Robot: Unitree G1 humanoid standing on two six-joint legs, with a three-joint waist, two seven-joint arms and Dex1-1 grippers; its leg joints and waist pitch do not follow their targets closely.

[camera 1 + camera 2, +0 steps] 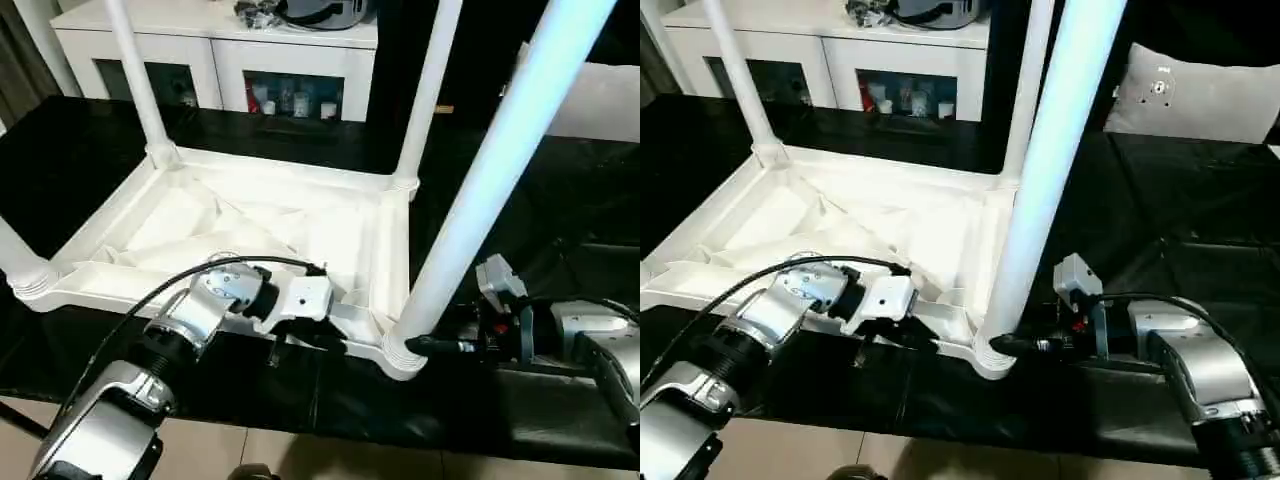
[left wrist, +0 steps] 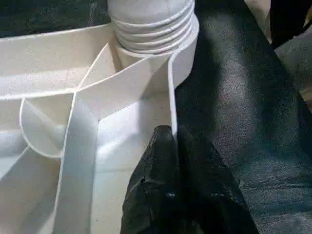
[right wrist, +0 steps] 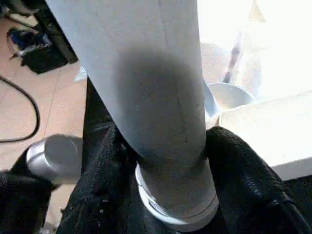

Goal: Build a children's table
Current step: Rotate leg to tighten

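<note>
— What is blocking the near corner?

— The near right leg [image 1: 490, 190] is standing in its socket, and the right gripper [image 3: 161, 195] is sitting around its base, one finger on either side. The left gripper [image 2: 170, 161] is occupying the top's near rim [image 1: 350, 330].

— Where is room lying open?

— Over the ribbed middle of the upturned top [image 1: 250, 225], between the four legs, and on the black worktable [image 1: 580, 190] to the right.

So the table top [image 1: 250, 225] lies upside down on the worktable [image 1: 80, 160], with 4 legs [image 1: 490, 190] standing up from its corners. Left gripper [image 2: 170, 146] sits on the near rim, right gripper [image 3: 161, 161] straddles the near-right leg's base, and a cabinet [image 1: 215, 50] stands behind.
</note>
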